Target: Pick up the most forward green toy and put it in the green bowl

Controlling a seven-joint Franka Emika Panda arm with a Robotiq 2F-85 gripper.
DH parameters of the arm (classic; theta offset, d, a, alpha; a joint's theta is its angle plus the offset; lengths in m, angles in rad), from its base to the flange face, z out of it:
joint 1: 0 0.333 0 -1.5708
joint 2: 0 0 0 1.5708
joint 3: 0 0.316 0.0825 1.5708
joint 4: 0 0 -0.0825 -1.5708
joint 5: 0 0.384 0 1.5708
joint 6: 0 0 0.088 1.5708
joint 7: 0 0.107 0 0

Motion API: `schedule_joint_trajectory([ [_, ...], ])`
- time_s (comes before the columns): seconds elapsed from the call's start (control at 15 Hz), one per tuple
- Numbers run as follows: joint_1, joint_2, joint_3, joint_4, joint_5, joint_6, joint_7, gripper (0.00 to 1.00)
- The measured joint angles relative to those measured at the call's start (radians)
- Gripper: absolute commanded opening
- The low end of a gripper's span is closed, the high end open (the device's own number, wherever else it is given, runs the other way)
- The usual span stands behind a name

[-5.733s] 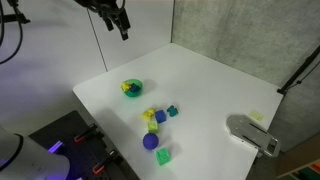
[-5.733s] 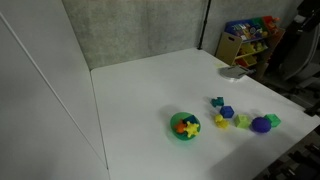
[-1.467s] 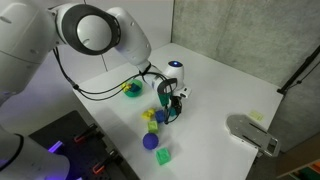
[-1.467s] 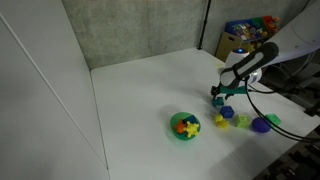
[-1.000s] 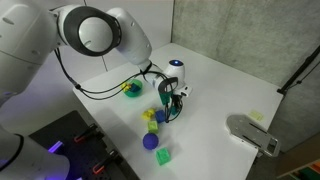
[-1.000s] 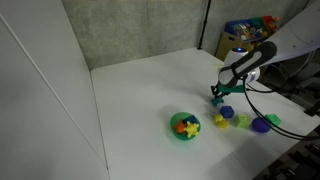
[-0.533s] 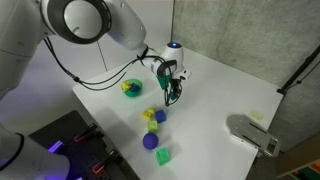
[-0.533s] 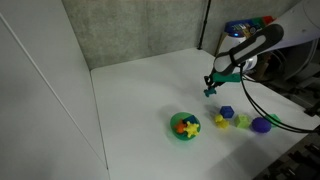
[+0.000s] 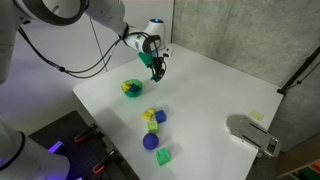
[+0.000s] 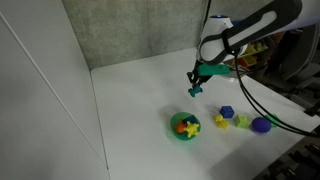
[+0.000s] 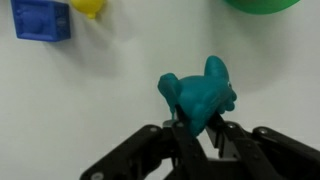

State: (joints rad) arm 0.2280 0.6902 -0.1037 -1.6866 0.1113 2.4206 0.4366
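Wrist view: my pincer (image 11: 200, 130) clamps the teal-green toy (image 11: 198, 92), now lifted off the surface (image 11: 90, 100); next stop, the green bowl (image 11: 262, 4), seemingly ahead-right.

Lots of bare white table (image 9: 215, 95) all around the green bowl (image 10: 175, 131). Open air from the gripper (image 10: 196, 85) and its teal toy (image 11: 200, 92) down to it. Small toys (image 10: 187, 125) inside already. Blocks (image 10: 226, 112) and purple ball (image 10: 261, 125) well off to one side.
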Motion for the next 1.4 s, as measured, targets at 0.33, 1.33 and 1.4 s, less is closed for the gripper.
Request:
schedule_joint_trajectory([
  [0.33,0.049,-0.003,0.053,0.019,-0.013,-0.088,0.012,0.08],
  [1.33,0.069,0.093,0.127,0.086,-0.020,-0.228,0.008,0.09],
  [1.4,0.070,0.103,0.128,0.091,-0.021,-0.230,0.008,0.09],
])
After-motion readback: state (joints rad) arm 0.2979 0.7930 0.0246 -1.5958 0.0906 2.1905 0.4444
